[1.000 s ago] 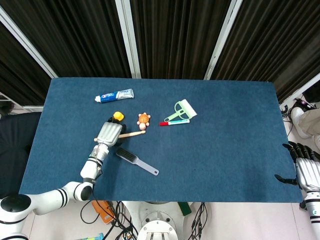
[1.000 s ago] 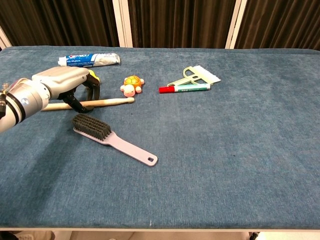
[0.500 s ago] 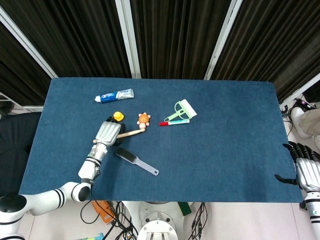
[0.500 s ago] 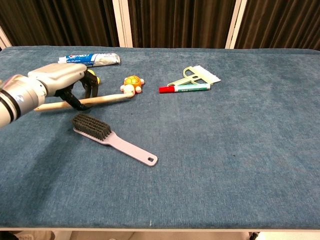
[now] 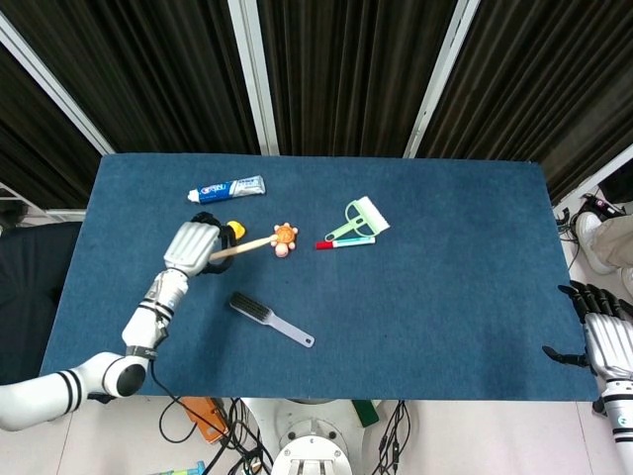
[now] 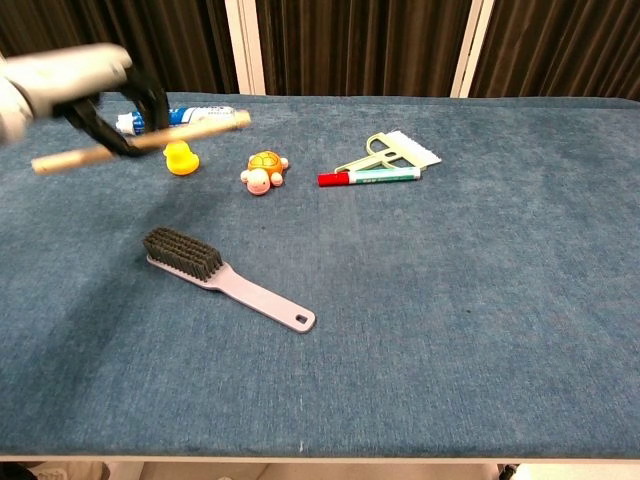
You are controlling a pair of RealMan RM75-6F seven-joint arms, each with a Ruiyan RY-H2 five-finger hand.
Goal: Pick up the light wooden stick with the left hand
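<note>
Spanning both views: the table [image 5: 445,297] [image 6: 450,330], covered in dark blue cloth, with black curtains [image 5: 336,69] and white posts behind its far edge.
Left arm: white and grey, it reaches from the near left corner in the head view up to the left hand [image 5: 193,244], which shows blurred at the top left corner of the chest view [image 6: 85,85].
Left hand: its dark fingers are curled around the light wooden stick [image 5: 242,247] [image 6: 140,141], gripping it near the middle.
Light wooden stick: it is clear of the cloth, held above the table's far left part, tilted slightly with its right end higher; in the chest view it crosses in front of the toothpaste tube, and in the head view its tip lies just beside the turtle toy.
Right hand: [image 5: 605,336] seen only at the right edge of the head view, off the table's near right corner, holding nothing, its dark fingers spread apart.
Brush: [image 5: 271,319] [image 6: 225,277] dark bristles on a pale lilac handle, lying on the near left part of the cloth.
Toothpaste tube: [image 5: 227,188] [image 6: 205,115] white and blue, flat near the far left edge.
Green comb: [image 5: 358,220] [image 6: 392,151] pale green and white, just behind the marker.
Marker: [image 5: 345,241] [image 6: 370,176] red-capped, lying flat beside the comb.
Turtle toy: [image 5: 285,237] [image 6: 264,169] orange shell, left of the marker.
Yellow duck: [image 5: 234,230] [image 6: 181,159] on the cloth beneath the stick, just beside the left hand.
</note>
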